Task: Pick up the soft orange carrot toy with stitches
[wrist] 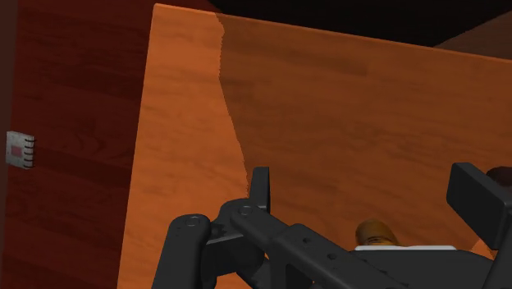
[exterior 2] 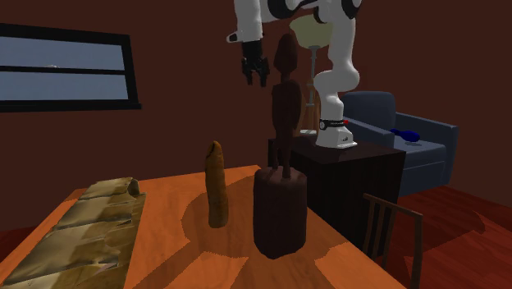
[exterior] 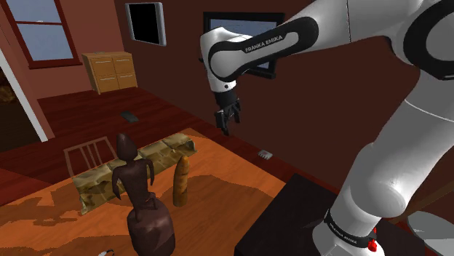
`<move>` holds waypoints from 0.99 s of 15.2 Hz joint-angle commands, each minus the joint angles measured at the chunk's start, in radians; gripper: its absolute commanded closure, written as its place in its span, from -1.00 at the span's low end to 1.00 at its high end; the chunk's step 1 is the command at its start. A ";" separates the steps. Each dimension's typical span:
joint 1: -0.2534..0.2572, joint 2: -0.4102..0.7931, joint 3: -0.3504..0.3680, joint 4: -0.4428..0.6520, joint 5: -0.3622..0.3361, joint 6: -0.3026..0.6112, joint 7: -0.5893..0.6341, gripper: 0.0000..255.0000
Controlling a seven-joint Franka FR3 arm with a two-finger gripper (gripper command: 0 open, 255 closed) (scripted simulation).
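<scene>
The white arm, glossy with dark joints, arches up from its stand, a dark, square-edged box set against the table's edge. The table is a broad slab of orange wood with a plain grain, half in shadow. On it stands a tall carved figure, dark brown and smooth, thin in the body and planted on a fat, rounded base. Along the table lies a long cloth runner, mottled tan and olive and creased in panels.

The carrot toy stands upright on the table between the runner and the figure, touching neither. It is a dull brownish-orange taper with a blunt top; I can't make out any stitches.

The black gripper hangs in the air well above the table. Its angular fingers are spread wide with nothing between them, and the carrot's rounded tip peeks out below them in the wrist view.
</scene>
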 commanded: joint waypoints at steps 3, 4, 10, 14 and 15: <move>0.009 0.175 0.013 0.124 -0.014 0.013 0.017 -1.00; 0.012 0.218 0.015 0.159 -0.018 0.012 0.021 -1.00; 0.041 0.484 0.024 0.396 -0.042 -0.016 0.040 -1.00; 0.069 0.670 0.024 0.593 -0.057 -0.062 0.043 -1.00; 0.077 0.719 0.023 0.649 -0.060 -0.078 0.042 -1.00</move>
